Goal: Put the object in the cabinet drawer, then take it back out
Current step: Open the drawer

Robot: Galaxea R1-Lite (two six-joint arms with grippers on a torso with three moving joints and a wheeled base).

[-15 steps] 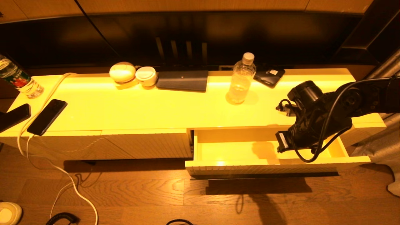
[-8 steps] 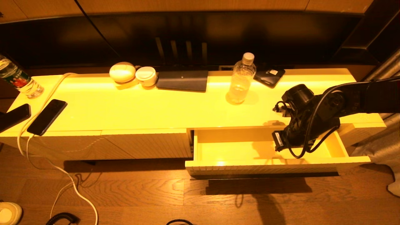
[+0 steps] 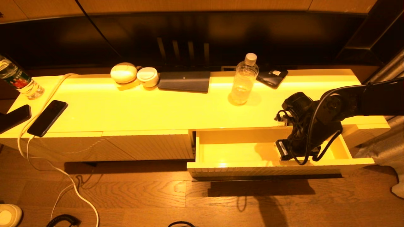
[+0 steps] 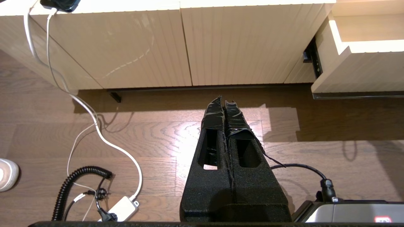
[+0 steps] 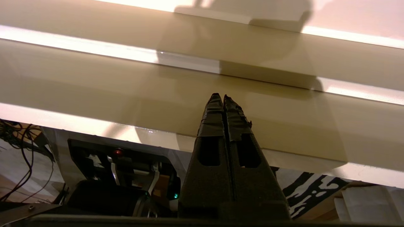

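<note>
The clear water bottle [image 3: 243, 80] with a white cap stands upright on the cabinet top, behind the open drawer [image 3: 233, 152]. The drawer is pulled out at the cabinet's right, and what shows of its glossy pale inside holds nothing. My right arm [image 3: 304, 126] reaches down into the drawer's right part and hides its fingers in the head view. In the right wrist view the right gripper [image 5: 220, 95] is shut and empty, with its tips close over the drawer's glossy surface [image 5: 126, 82]. The left gripper [image 4: 223, 98] is shut and empty, low over the wooden floor in front of the closed ribbed panels.
A bottle with a red-green label [image 3: 17, 80] stands at the far left of the top. Two phones [image 3: 47, 117] and a white cable lie near it. Two round white items [image 3: 123, 72], a dark flat pad [image 3: 184, 81] and a dark phone [image 3: 272, 76] line the back edge. Cables [image 4: 82, 176] lie on the floor.
My right arm has sunk lower and shifted a little left, further into the open drawer. The bottle and drawer have not moved.
</note>
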